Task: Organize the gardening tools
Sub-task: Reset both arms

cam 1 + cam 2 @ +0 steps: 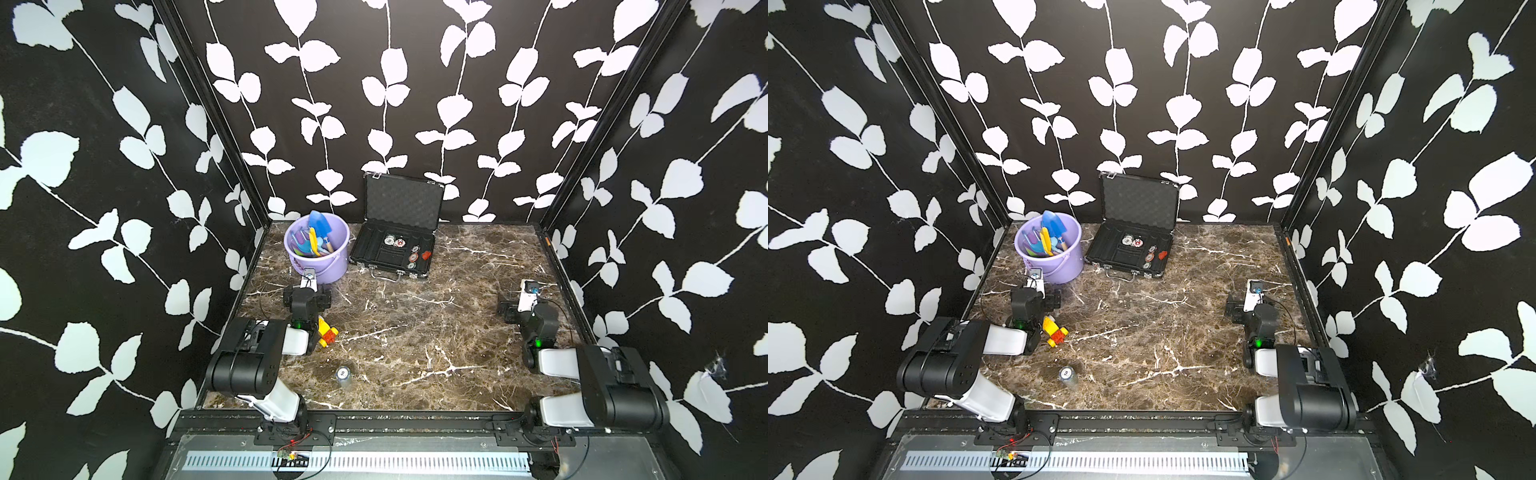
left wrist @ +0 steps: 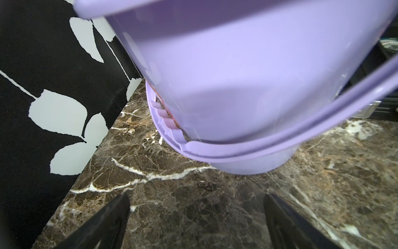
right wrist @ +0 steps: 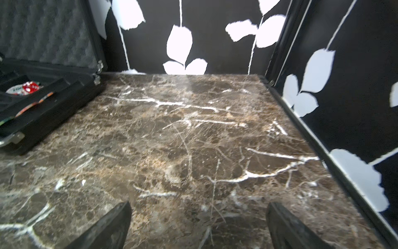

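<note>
The gardening tools (image 1: pixel 316 240) stand together inside a lilac bucket (image 1: pixel 328 266) at the back left of the table, in both top views. A blue trowel head (image 1: pixel 1052 222) sticks up above the rim, with yellow handles and light-blue and green heads beside it. My left gripper (image 2: pixel 197 207) is open and holds nothing, hovering low over the marble just in front of the bucket (image 2: pixel 226 75), whose handle (image 2: pixel 301 120) hangs down its front. My right gripper (image 3: pixel 198 217) is open and holds nothing, over bare marble at the right side.
An open black case (image 1: pixel 392 257) with round discs stands right of the bucket at the back. A yellow-and-red toy vehicle (image 1: pixel 327 332) lies beside my left arm. A small upright can (image 1: pixel 343 375) stands near the front. Patterned walls close three sides.
</note>
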Motion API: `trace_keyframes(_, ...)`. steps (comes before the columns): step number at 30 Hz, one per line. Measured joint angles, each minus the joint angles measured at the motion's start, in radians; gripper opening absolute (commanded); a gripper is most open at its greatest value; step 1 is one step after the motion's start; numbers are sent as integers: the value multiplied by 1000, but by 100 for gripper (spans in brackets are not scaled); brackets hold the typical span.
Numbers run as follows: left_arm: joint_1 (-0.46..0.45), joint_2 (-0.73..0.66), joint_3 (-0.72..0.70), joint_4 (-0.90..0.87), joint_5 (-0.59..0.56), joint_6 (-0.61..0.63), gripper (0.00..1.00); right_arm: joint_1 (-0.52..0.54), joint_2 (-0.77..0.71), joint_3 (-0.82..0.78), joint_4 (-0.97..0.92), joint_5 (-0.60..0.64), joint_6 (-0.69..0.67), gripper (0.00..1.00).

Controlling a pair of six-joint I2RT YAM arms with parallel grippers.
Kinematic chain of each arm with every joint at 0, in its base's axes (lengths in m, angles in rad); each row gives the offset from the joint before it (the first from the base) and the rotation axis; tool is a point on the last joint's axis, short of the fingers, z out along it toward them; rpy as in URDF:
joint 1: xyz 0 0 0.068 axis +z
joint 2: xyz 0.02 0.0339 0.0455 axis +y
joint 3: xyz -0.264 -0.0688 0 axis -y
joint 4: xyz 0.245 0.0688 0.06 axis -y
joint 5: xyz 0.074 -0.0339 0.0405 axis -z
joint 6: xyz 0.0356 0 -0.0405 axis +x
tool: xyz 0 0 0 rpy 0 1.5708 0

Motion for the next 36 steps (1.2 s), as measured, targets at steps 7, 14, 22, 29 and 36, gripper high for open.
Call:
trace_keyframes(7,0,0,0,0,0,0,99,0,101,11,69,-80,-23,99)
trace_keyframes(14,0,0,0,0,0,0,99,0,105,64,36,-174,-61,99)
trace_keyframes(22,0,0,0,0,0,0,99,0,105,163,-87,-104,-40,99)
trace_keyframes(29,0,0,0,0,0,0,99,0,105,163,-137,-46,-17,99)
trace_keyframes(36,0,0,0,0,0,0,99,0,105,163,-140,-35,-15,99)
